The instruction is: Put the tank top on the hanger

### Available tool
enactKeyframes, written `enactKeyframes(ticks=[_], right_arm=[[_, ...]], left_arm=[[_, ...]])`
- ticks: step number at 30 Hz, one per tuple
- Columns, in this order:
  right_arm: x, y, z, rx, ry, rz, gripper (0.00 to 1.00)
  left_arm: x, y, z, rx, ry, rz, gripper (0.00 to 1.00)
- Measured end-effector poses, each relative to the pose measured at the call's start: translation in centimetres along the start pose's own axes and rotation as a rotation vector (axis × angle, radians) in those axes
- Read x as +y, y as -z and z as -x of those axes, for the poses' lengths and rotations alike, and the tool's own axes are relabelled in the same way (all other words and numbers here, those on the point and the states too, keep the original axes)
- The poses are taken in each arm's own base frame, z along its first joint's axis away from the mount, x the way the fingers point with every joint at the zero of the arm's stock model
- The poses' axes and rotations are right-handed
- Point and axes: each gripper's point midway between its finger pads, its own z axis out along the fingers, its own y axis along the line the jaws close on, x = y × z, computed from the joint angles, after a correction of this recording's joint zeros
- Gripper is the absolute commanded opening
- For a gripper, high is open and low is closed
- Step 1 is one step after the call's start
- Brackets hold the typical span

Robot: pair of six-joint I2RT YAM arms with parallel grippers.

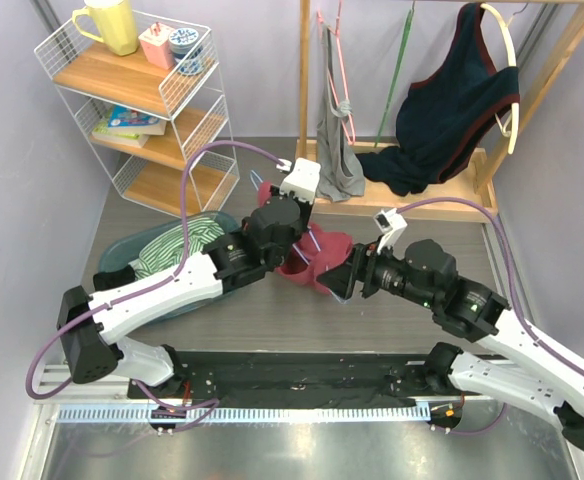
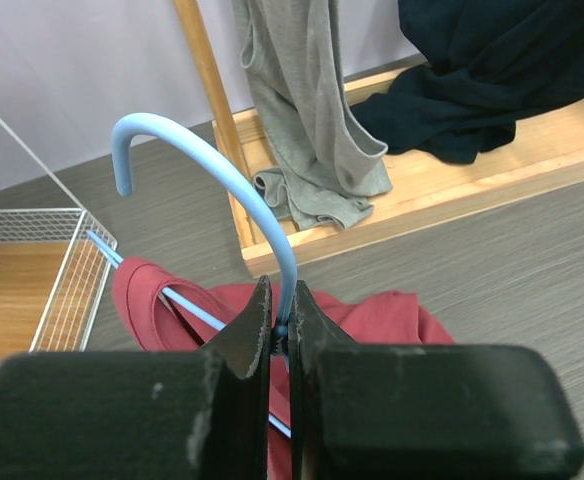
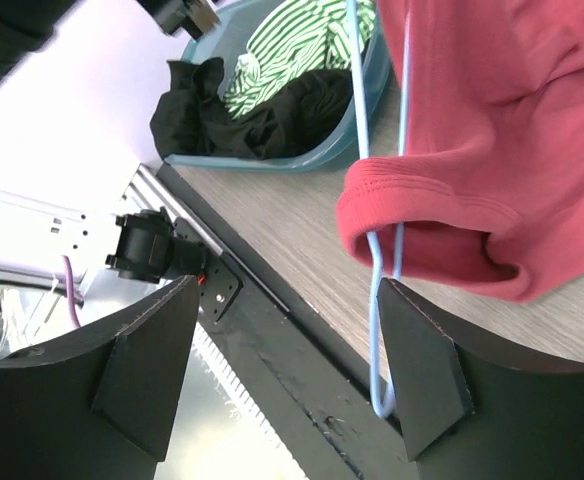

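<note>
Probably a lab mock-up of a laundry corner: plain lilac walls (image 1: 32, 200) enclose a wood-grain surface (image 1: 392, 305) holding a wooden clothes rack (image 1: 304, 90), a white wire shelf (image 1: 202, 85) and a teal tub (image 1: 122, 256) of clothes.

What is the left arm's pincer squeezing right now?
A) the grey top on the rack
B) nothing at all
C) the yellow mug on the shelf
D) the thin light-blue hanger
D: in the left wrist view the left gripper is shut on the neck of the light-blue hanger, just below its hook.
</note>
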Motion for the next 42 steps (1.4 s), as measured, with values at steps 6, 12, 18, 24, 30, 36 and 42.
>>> enactKeyframes(ticks=[6, 12, 18, 24, 30, 36, 42], right_arm=[[-0.7, 1.3, 2.1, -0.057, 0.036, -0.087, 0.78], [-2.6, -0.2, 2.7, -0.059, 0.075, -0.199, 0.73], [-3.6, -3.7, 0.8, 0.017, 0.088, -0.205, 0.71], [-3.5, -5.0, -0.5, 0.051, 0.083, -0.165, 0.68], [-4.0, -5.3, -2.7, 0.102, 0.066, -0.140, 0.57], [-4.9, -5.4, -4.2, 0.131, 0.046, -0.150, 0.37], [-4.9, -5.9, -4.3, 0.130, 0.038, -0.149, 0.01]], left_arm=[[-0.6, 0.1, -0.6, 0.024, -0.018, -0.043, 0.00], [-1.9, 0.4, -1.4, 0.052, -0.016, -0.124, 0.00], [-3.2, 0.8, -2.4, 0.082, 0.014, -0.195, 0.00], [-3.6, 1.0, -3.0, 0.101, 0.021, -0.216, 0.00], [-3.6, 1.0, -3.1, 0.105, 0.015, -0.216, 0.00], [-3.6, 1.0, -3.1, 0.105, 0.015, -0.216, 0.00], [-3.5, 1.0, -3.1, 0.107, 0.007, -0.215, 0.00]])
